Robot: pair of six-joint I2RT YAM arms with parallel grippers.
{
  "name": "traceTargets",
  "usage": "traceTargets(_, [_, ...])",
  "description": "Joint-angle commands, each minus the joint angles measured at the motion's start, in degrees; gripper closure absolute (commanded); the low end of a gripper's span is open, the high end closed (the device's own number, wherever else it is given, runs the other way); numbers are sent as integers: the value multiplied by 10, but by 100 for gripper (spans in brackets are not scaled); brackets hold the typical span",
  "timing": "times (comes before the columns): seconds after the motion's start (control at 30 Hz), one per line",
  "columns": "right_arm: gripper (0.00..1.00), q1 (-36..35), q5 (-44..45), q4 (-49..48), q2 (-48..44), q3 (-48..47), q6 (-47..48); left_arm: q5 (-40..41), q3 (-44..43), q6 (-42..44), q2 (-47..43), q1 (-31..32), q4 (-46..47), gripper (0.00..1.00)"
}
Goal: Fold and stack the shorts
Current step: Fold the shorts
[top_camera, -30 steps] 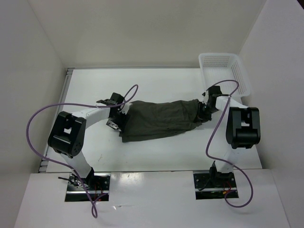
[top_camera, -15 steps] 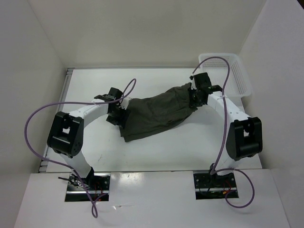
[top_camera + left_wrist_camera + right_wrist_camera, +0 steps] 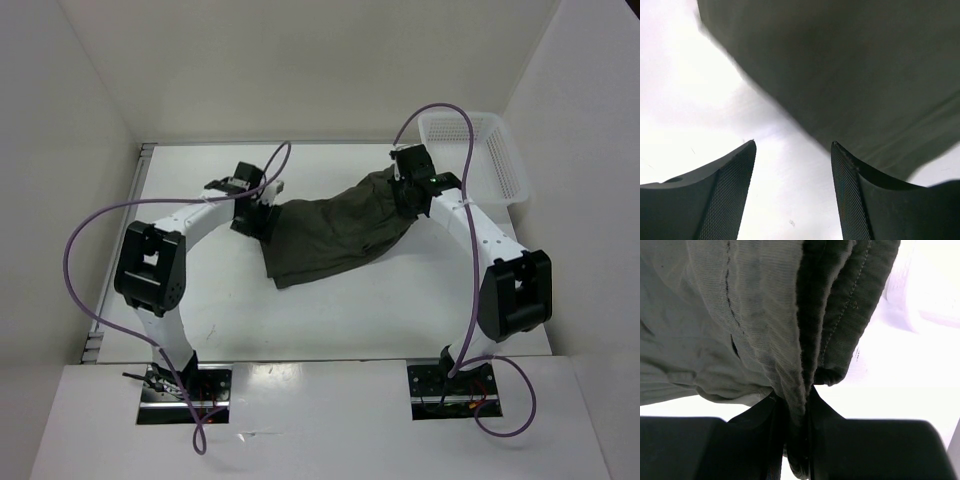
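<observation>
In the top view, the shorts (image 3: pixel 330 232) lay mid-surface (image 3: pixel 330 320), their 2 o'clock end lifted by the right jaws, near the basket (image 3: pixel 490 150). The left jaws sat at the cloth's 9 o'clock edge.

In the left wrist view, the left jaws stood released, with only bare surface between the fingers (image 3: pixel 725 200). The shorts (image 3: pixel 850 75) lay beyond, at 12 to 2 o'clock, the hem just past the right finger. A clean fold probably needed these jaws to move forward over the hem before closing.

In the right wrist view, the right jaws were clenched on a bunched, layered edge of the shorts (image 3: pixel 765 315). Carrying that end low and level towards 9 o'clock should keep the layers from slipping.
</observation>
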State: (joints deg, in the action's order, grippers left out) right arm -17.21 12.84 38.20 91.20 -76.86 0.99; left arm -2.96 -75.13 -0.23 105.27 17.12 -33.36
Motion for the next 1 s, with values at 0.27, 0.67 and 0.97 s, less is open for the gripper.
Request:
traceTargets(0.27, [100, 2, -1, -42, -8, -12, 17, -187, -280, 2, 160, 77, -2, 31])
traceTargets(0.67, [100, 35, 25, -58, -13, -7, 17, -148, -360, 2, 297, 77, -5, 31])
traceTargets(0.97, [100, 35, 75, -75, -24, -1, 43, -169, -395, 2, 180, 75, -24, 28])
